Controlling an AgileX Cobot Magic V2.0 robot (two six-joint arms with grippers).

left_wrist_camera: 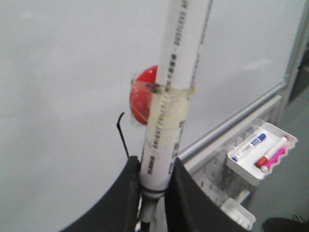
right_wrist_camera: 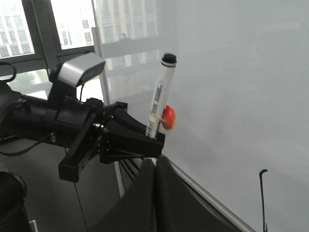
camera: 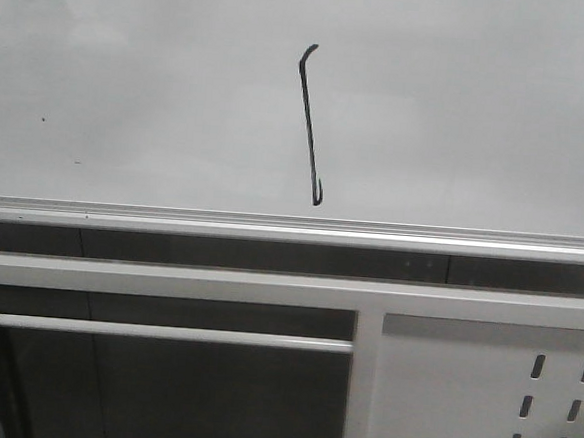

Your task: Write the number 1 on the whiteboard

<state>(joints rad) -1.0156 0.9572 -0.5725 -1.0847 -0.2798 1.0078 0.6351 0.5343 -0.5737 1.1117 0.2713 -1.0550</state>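
Observation:
The number 1 (camera: 311, 125) is a thin black slanted stroke with a top flag and bottom hook on the whiteboard (camera: 141, 78). It also shows in the left wrist view (left_wrist_camera: 123, 133) and the right wrist view (right_wrist_camera: 263, 198). My left gripper (left_wrist_camera: 154, 181) is shut on a white marker pen (left_wrist_camera: 171, 92) with a red ball (left_wrist_camera: 144, 94) taped to it, held off the board. In the right wrist view the left gripper (right_wrist_camera: 145, 140) holds the marker (right_wrist_camera: 159, 94) upright. My right gripper (right_wrist_camera: 155, 166) is shut and empty, beside the board's rail. No gripper shows in the front view.
A silver edge rail (camera: 291, 227) runs under the board. A white perforated metal panel (camera: 480, 393) sits below right. A white tray (left_wrist_camera: 260, 152) with blue, red and pink markers hangs on the panel. Windows (right_wrist_camera: 29, 29) lie beyond the left arm.

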